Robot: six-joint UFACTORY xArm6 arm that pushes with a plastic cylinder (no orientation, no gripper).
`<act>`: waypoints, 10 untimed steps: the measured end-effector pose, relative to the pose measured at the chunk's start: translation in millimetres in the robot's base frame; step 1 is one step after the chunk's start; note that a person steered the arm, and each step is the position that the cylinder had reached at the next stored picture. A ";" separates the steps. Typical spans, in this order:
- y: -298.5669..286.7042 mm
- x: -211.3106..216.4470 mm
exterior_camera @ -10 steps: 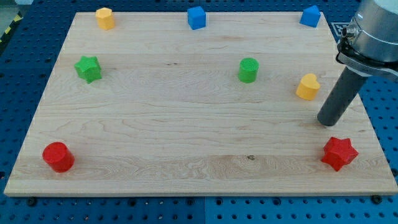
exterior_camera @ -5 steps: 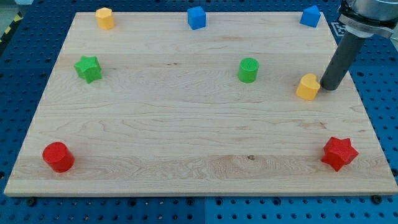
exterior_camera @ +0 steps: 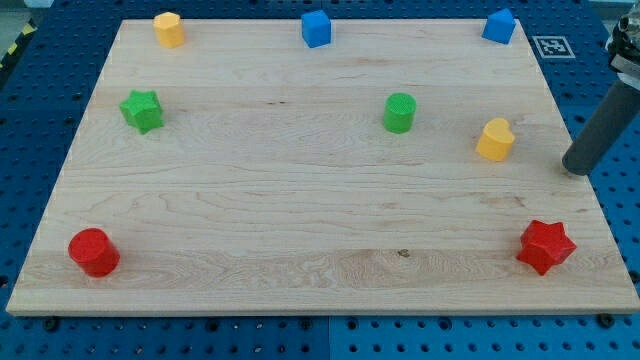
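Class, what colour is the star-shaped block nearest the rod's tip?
Red star, clear in the camera view.

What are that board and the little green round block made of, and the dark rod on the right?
The board looks like pale wood, matt: grain lines and a small knot show. The green cylinder seems plastic, its top finely ridged, perhaps printed. The rod, my tip at the board's right edge, looks dark, smooth and dull; metal or plastic, I can't tell.

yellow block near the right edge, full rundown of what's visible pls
The yellow block is a small matte piece, plastic by its look, with a rounded, lobed top; heart-like, though the exact shape is hard to make out. It stands flat on the wooden board, at the view's right, with the green cylinder to its left. Nothing touches it; my tip is apart, to its right.
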State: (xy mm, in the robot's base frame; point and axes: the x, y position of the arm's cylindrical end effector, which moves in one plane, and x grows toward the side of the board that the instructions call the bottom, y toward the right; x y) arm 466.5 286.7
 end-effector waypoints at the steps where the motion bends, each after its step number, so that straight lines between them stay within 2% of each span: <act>1: 0.0 0.0; 2: 0.0 11.9; 4: -16.1 84.9; 7: -53.7 100.2; 10: -62.2 115.4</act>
State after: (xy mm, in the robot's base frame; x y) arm 581.9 224.5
